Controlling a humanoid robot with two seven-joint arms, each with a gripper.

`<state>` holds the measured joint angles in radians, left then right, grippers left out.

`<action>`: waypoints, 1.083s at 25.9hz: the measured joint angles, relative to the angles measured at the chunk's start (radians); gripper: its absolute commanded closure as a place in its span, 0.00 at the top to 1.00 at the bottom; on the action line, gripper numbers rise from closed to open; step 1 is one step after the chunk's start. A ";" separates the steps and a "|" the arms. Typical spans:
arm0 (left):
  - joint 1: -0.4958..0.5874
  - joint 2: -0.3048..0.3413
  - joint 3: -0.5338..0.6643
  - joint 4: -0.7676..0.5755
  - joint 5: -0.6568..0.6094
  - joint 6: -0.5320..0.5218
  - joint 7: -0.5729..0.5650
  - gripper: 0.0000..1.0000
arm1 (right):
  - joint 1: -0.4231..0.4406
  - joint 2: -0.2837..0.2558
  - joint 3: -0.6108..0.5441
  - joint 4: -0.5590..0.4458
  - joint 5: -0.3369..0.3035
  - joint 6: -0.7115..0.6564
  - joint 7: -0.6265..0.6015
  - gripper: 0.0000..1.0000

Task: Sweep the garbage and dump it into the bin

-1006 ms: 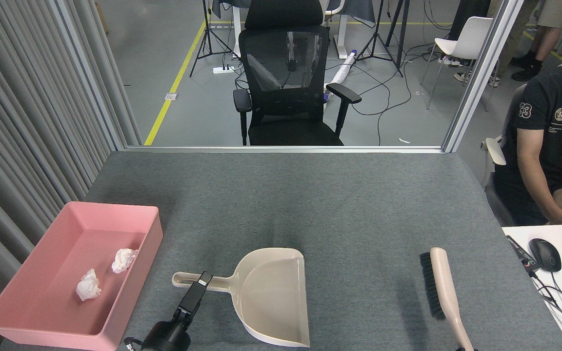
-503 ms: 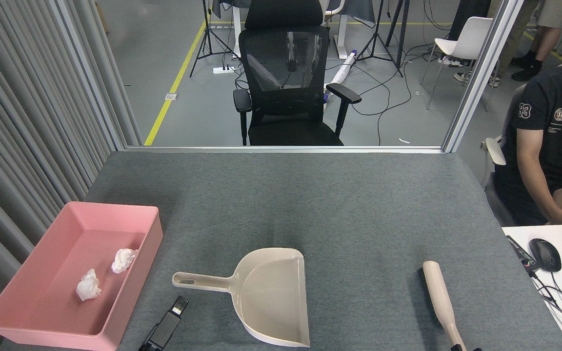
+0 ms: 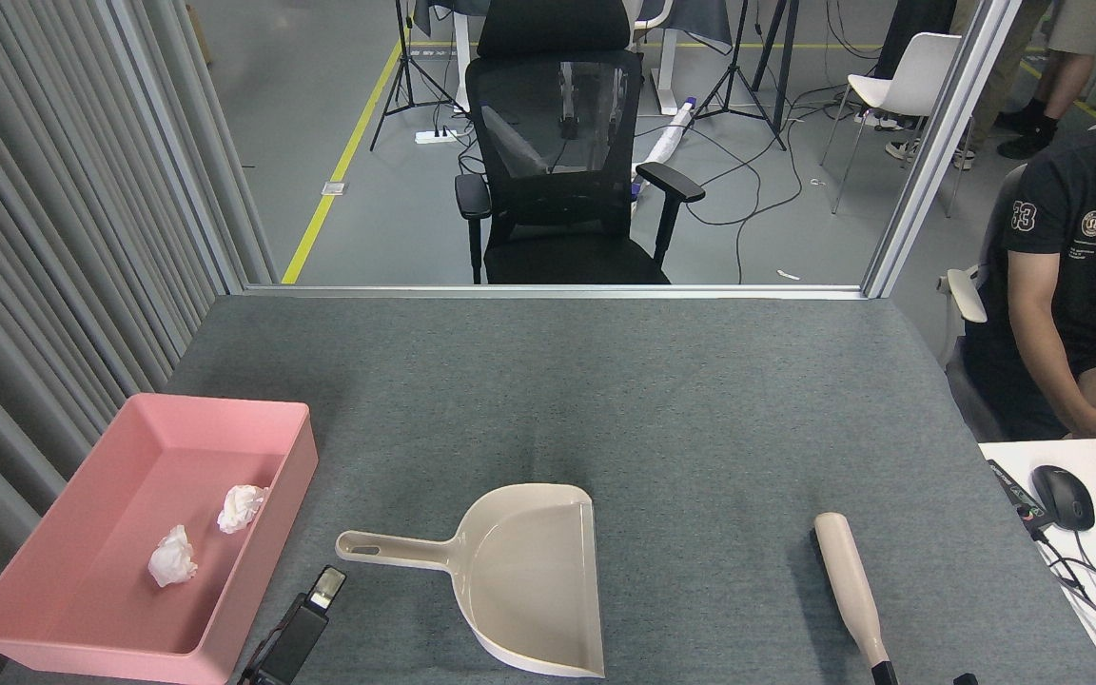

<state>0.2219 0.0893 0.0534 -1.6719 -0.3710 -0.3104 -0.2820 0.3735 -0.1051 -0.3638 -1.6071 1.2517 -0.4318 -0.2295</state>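
both wads [image 3: 172,557] [image 3: 242,507] lie inside the bin [image 3: 296,476], which sits left of the dustpan [image 3: 529,571] on the grey surface [image 3: 662,400]. judged from that, the dumping is done and what remains is getting clear without undoing it.

my left pincer [image 3: 324,588] hovers just below the dustpan's handle, between the dustpan and the bin, holding nothing; i see it end-on and dark, so i cannot tell how far its jaws stand apart. of my right pincer only small dark tips show at the frame's bottom edge, right of the dustpan, at the butt of the brush [image 3: 848,585]; whether they grip the brush i cannot tell.

risks from here: if i swing the left arm toward the bin, it could clip the near wall and shove or tip it, spilling the wads back out. if i drift toward the dustpan, i could catch the handle and spin the pan. on the right, if the brush is only half released, pulling back could drag it off the near edge. a person sits off to the right of the dustpan, beyond the surface, so a wide right-arm swing is unwise.
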 measured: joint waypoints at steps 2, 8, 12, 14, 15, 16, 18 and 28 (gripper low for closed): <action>0.004 0.000 0.003 -0.025 0.001 -0.002 0.005 0.99 | 0.000 -0.011 -0.005 -0.012 -0.003 0.000 0.001 0.97; 0.006 0.010 0.036 -0.052 0.003 -0.008 -0.003 0.99 | -0.003 -0.030 -0.010 -0.038 -0.009 -0.005 -0.004 0.97; 0.007 0.003 0.078 -0.055 0.004 -0.077 0.002 0.99 | -0.041 -0.030 -0.009 -0.047 -0.017 -0.003 0.010 0.97; 0.002 -0.007 0.129 -0.053 0.005 -0.105 0.007 0.99 | -0.068 -0.027 -0.008 -0.049 -0.019 0.000 0.047 0.97; 0.000 -0.014 0.153 -0.051 0.005 -0.115 0.007 0.99 | -0.082 -0.026 -0.008 -0.050 -0.019 0.002 0.067 0.97; -0.003 -0.021 0.174 -0.051 0.005 -0.123 0.006 0.99 | -0.094 -0.025 -0.008 -0.051 -0.019 0.004 0.079 0.97; -0.010 -0.026 0.197 -0.051 -0.001 -0.133 0.006 0.99 | -0.115 -0.025 -0.007 -0.055 -0.019 0.010 0.096 0.97; -0.091 0.022 0.219 -0.054 -0.486 -0.178 0.031 0.99 | -0.200 0.011 0.011 -0.063 0.125 0.057 0.110 0.97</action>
<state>0.1305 0.1109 0.2724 -1.7261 -0.8566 -0.4888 -0.2506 0.1736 -0.0940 -0.3530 -1.6697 1.3767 -0.3746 -0.1195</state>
